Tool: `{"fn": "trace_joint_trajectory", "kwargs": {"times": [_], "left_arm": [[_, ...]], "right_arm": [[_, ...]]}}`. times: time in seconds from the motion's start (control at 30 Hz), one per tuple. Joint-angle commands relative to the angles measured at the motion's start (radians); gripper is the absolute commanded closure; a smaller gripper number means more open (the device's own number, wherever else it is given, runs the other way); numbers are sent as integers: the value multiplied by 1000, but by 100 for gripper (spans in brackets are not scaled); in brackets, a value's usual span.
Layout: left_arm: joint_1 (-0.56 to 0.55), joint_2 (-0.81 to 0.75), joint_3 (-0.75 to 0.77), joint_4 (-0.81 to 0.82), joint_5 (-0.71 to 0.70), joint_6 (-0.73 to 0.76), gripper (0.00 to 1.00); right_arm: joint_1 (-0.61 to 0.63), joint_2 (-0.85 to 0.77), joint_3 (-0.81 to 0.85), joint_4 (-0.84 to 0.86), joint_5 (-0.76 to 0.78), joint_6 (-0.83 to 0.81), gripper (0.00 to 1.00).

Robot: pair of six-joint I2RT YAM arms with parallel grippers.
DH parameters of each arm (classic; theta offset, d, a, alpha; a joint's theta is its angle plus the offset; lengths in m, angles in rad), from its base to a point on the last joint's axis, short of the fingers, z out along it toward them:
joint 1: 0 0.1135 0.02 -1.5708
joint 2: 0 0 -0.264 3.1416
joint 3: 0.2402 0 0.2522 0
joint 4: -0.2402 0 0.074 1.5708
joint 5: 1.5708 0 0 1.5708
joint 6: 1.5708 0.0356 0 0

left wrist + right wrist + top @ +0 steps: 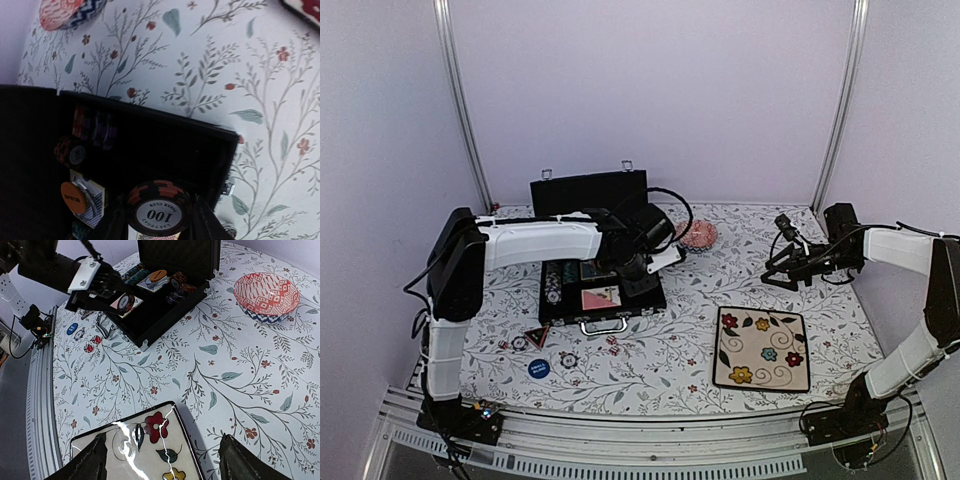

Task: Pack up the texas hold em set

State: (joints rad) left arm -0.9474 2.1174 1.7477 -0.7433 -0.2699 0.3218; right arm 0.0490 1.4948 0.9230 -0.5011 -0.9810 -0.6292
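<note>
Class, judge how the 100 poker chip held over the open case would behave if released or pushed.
The 100 chip is a round disc, so landing on edge it would probably roll; flat, it should slide. It looks rigid and likely light. The left gripper pinches its rim, so it might pivot.

Surface [660,350]: matt printed cloth with a leaf-and-flower pattern. Case [588,192]: matt black shell with a dull dark lining inside; handle [604,325] and latches [627,165] are bright silver metal. Chip [158,207]: smooth, plastic-looking, with a glossy printed centre label, set between the matt black fingers of the left gripper [160,220]. Plate [145,445]: glazed and glossy, with a white glare streak. Bowl [266,295]: smooth glazed finish. Left arm shell [540,242]: smooth white plastic.
</note>
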Motion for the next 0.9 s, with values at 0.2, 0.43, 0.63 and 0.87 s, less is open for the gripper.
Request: {"fn": "trace_joint_trajectory", "kwargs": {"times": [0.2, 0.43, 0.63, 0.87], "left_arm": [[110, 64, -76, 230, -234, 8, 81], [161, 106, -55, 323, -245, 60, 79], [185, 157, -29, 342, -250, 80, 76], [198, 182, -23, 391, -244, 91, 76]], "right_arm": [[-4, 19, 25, -7, -13, -9, 23], [-4, 18, 22, -6, -7, -9, 23], [-4, 12, 20, -7, 2, -12, 23], [-4, 16, 21, -8, 5, -12, 23]]}}
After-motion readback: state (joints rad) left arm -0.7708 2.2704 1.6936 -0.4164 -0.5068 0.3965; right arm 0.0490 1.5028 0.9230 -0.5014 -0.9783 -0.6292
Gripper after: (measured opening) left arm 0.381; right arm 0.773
